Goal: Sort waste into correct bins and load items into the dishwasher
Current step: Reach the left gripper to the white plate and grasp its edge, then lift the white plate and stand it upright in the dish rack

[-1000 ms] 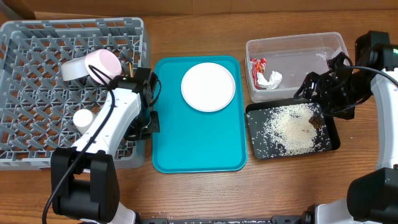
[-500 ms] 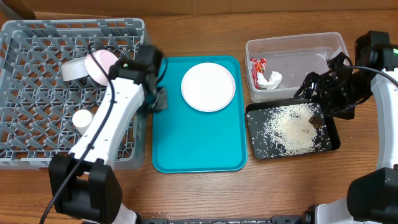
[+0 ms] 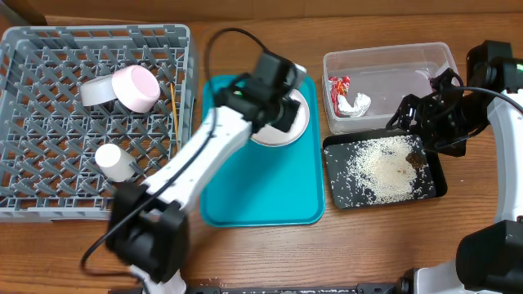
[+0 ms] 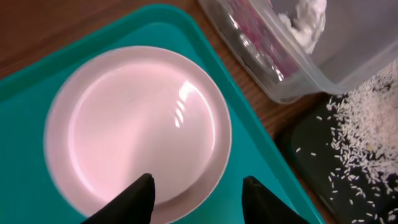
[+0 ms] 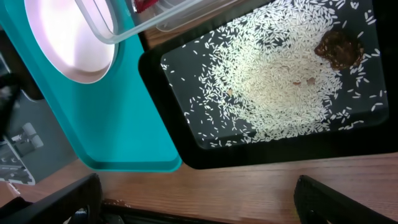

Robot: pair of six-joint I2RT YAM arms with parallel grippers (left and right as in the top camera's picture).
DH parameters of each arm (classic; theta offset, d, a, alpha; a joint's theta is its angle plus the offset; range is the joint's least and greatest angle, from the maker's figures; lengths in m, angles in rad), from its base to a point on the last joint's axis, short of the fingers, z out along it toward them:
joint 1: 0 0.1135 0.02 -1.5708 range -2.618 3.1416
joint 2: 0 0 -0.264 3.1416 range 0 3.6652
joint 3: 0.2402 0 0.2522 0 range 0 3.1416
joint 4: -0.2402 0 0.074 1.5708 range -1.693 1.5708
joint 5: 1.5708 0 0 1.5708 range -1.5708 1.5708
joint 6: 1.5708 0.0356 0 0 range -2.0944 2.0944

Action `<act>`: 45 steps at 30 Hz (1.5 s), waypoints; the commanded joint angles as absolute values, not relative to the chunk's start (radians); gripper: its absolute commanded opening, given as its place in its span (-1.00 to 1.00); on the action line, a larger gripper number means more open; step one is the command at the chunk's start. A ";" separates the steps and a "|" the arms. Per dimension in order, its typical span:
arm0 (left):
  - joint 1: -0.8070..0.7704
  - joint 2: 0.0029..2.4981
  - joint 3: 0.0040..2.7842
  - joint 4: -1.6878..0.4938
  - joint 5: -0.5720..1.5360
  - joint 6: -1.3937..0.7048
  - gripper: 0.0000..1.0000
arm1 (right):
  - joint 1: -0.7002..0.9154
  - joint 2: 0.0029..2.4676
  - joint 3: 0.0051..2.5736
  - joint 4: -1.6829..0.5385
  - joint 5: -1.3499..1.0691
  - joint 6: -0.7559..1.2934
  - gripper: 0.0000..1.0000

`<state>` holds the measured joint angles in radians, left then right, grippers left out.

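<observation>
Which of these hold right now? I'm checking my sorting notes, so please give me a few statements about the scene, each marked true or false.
1. The white plate lies on the teal tray. True.
2. The red wrapper lies in the black tray. False: it is in the clear tub, beside the tissue.
3. The left gripper is shut on the plate. False: its jaws stand open above the plate's rim, with nothing between them.
4. The pink bowl sits in the grey rack. True.
5. The rice and the brown scrap are in the black tray. True.
</observation>
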<state>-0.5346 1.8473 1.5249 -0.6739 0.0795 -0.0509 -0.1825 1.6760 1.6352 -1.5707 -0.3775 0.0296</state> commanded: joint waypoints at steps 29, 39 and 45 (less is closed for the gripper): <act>-0.585 2.068 2.004 -1.144 -0.056 -0.038 -0.92 | -0.181 1.645 1.637 -1.571 -0.374 0.029 1.00; -0.330 1.880 2.117 -1.206 0.139 0.015 -0.92 | -0.181 1.645 1.637 -1.569 -0.374 0.028 1.00; -0.094 1.899 2.112 -1.282 0.543 0.163 -0.92 | -0.181 1.645 1.637 -1.570 -0.374 0.028 1.00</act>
